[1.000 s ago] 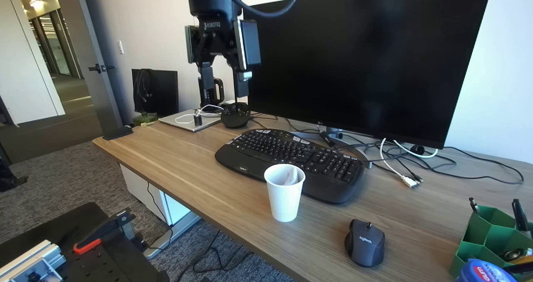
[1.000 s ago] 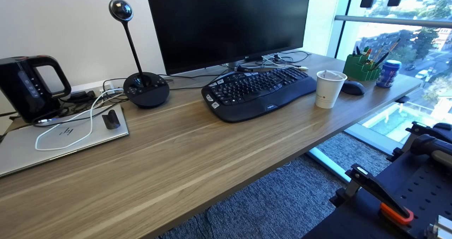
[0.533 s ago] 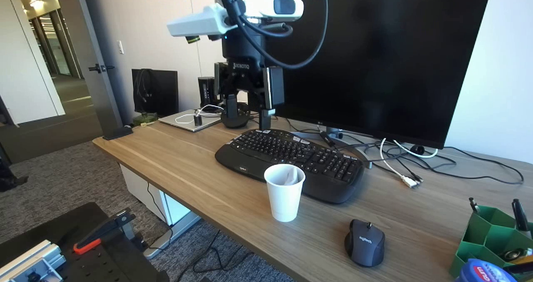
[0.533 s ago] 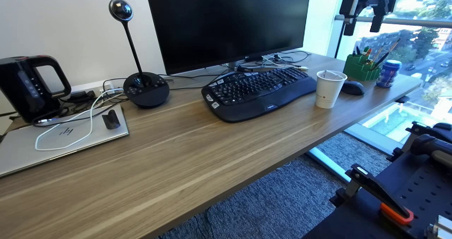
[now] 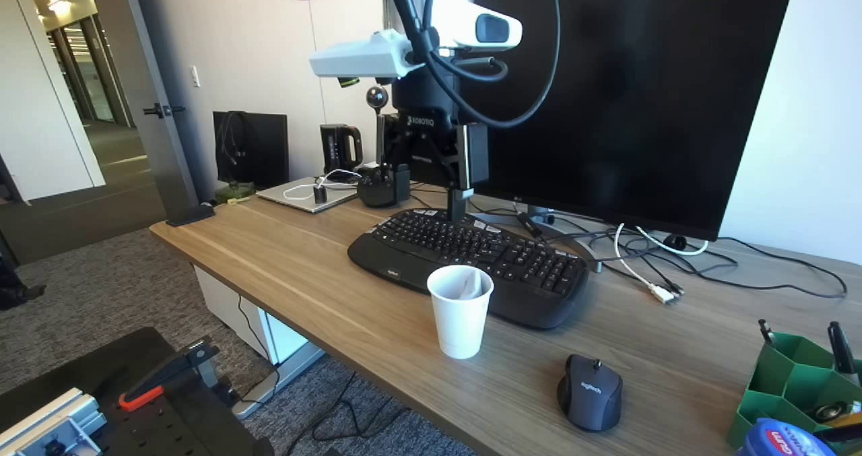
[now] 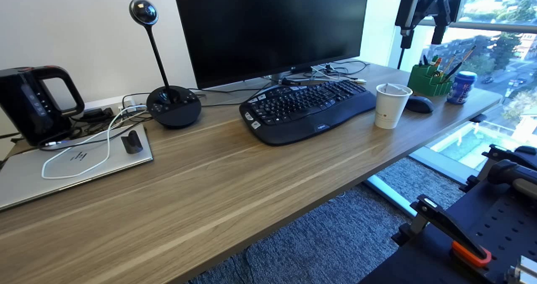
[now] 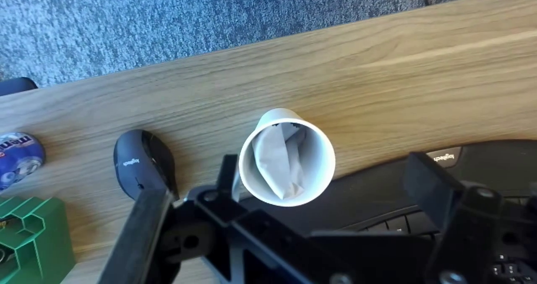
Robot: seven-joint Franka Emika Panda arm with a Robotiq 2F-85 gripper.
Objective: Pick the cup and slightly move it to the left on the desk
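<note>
Between the keyboard (image 5: 438,247) and the long edge of the desk (image 5: 296,257) above the carpet (image 5: 114,274), the cup (image 5: 460,321) stands upright, mouse (image 5: 591,394) nearby; and up higher hangs the gripper (image 6: 422,40), jaws spread wide, gripping nothing, clear of the cup.

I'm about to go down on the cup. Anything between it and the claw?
Nothing visible stands between the open claw and the cup. The keyboard lies close beside the cup, though, and one finger might catch it going down.
</note>
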